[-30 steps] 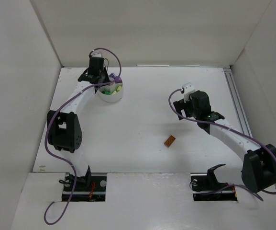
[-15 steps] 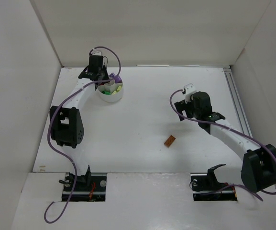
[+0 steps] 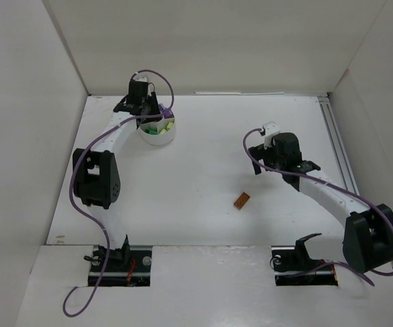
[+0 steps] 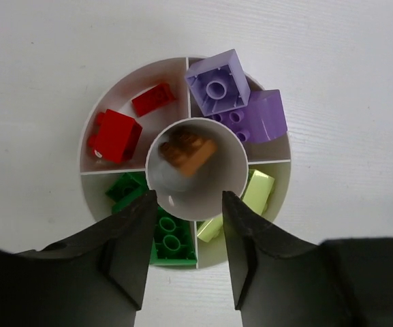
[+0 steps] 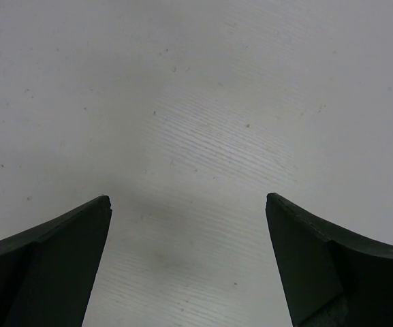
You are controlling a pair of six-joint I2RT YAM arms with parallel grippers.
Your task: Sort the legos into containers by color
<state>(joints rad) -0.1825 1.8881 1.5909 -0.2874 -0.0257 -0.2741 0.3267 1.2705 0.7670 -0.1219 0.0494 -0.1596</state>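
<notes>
The round white dish (image 3: 157, 132) stands at the back left. In the left wrist view its wall (image 4: 281, 177) rings wedges with two lilac bricks (image 4: 218, 85), two red bricks (image 4: 116, 135), green bricks (image 4: 169, 235) and pale yellow-green bricks (image 4: 259, 191). A blurred orange-brown brick (image 4: 188, 151) lies in the centre cup. My left gripper (image 4: 186, 197) hovers right over the dish (image 3: 147, 116), open, with nothing between its fingers. Another orange-brown brick (image 3: 242, 200) lies alone on the table. My right gripper (image 5: 188, 199) is open over bare table, up and to the right of that brick (image 3: 261, 161).
White walls close in the table on the left, back and right. A metal rail (image 3: 337, 150) runs along the right edge. Purple cables (image 3: 80, 204) trail along both arms.
My left gripper's jaws have parted over the dish, and the orange-brown brick now lies in the centre cup. The right arm has shifted only slightly.
</notes>
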